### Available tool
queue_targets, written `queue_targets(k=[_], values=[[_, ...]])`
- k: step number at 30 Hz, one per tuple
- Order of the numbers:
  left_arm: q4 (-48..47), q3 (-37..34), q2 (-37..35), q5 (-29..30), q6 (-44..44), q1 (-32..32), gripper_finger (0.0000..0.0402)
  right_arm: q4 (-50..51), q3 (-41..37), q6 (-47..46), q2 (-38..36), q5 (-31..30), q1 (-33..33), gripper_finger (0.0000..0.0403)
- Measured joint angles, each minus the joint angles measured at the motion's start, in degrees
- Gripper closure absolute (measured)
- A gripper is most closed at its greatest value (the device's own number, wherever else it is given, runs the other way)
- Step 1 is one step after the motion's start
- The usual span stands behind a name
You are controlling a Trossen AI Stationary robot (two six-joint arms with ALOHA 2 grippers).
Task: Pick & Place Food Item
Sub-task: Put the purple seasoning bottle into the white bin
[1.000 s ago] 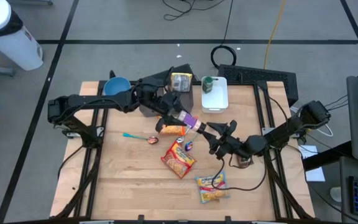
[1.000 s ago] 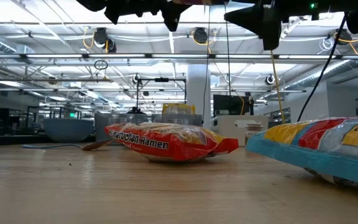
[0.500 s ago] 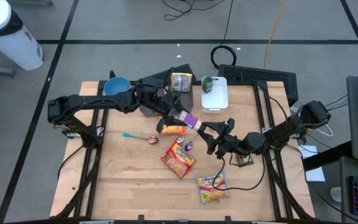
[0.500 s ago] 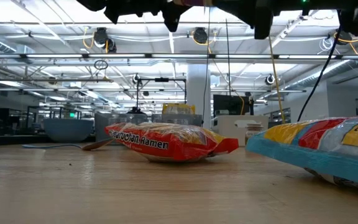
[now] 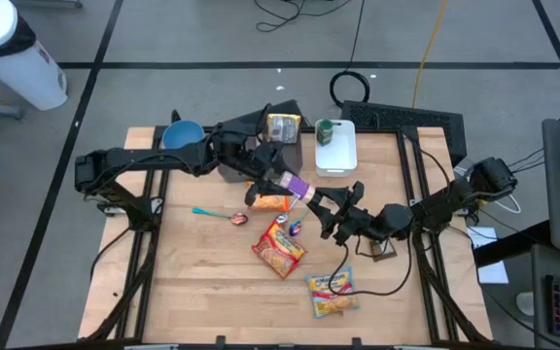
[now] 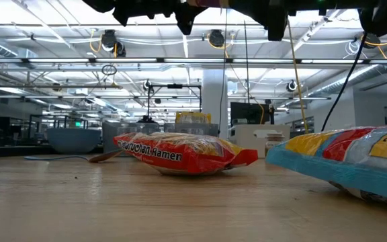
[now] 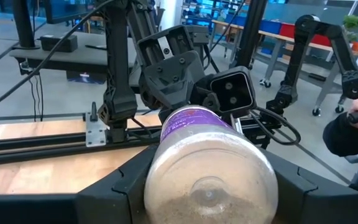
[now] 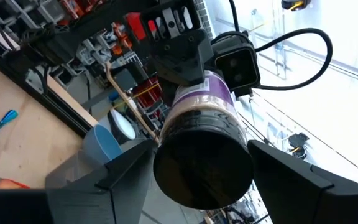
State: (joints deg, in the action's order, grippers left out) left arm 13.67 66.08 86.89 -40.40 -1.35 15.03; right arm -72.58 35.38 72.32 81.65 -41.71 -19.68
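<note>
Lying below jar (image 5: pixel 296 185), ramen packs (image 5: pixel 280 249), spoon (image 5: pixel 220 214)

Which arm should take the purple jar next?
Right, probably. The left gripper holds the purple-labelled clear jar by its base, and the right gripper already has its open jaws around the jar's dark lid end, so it only needs to close.

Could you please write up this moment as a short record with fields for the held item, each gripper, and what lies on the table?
held item: clear jar with purple label and dark lid, raised above the table between both arms
left gripper: shut on the jar's base end
right gripper: open, fingers either side of the jar's lid end
table items: red ramen packet, yellow-and-blue snack packet, orange packet, teal-handled spoon, blue bowl, white tray
</note>
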Motion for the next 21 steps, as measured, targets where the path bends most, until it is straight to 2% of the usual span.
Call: queue_targets(k=[6, 14, 21], values=[[-0.02, 0.0, 0.0, -0.07, 0.13, 0.0, 0.0199, 0.0, 0.0, -0.07, 0.0, 0.01, 0.24, 0.0155], [0.07, 0.0, 0.0, -0.08, 0.14, 0.02, 0.0185, -0.24, 0.0, 0.12, 0.0, -0.2, 0.26, 0.0202], [0.07, 0.0, 0.08, -0.12, 0.11, 0.0, 0.0199, -0.74, 0.0, 0.14, 0.0, -0.2, 0.26, 0.0195]])
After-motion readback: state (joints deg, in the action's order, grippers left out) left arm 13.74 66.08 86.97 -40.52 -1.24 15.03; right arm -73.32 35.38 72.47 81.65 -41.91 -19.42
